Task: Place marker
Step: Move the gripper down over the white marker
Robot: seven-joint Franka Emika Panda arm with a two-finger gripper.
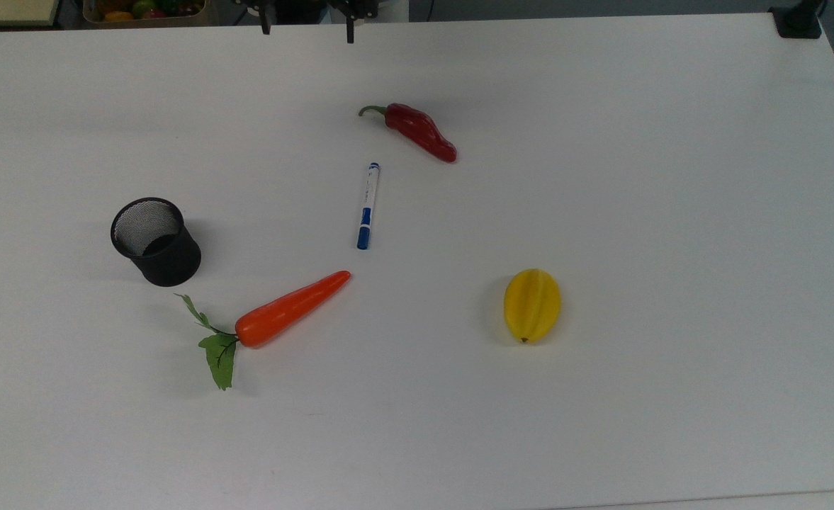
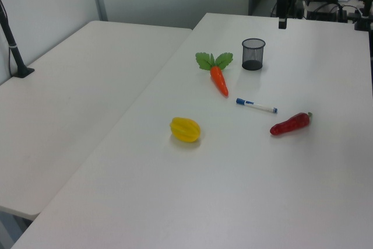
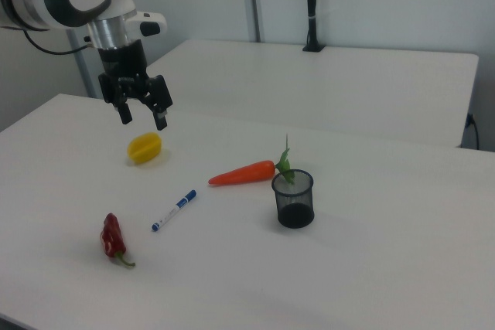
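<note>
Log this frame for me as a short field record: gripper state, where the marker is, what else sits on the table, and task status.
gripper: gripper open, raised above the table, holding nothing
marker: marker lying flat on the white table, untouched, blue cap end toward the carrot's tip
neighbours: carrot and red chili pepper near either end of the marker, touching neither
container: black mesh cup upright, beside the carrot's leaves
other: yellow starfruit lying apart from the rest
task status: marker not yet picked up
</note>
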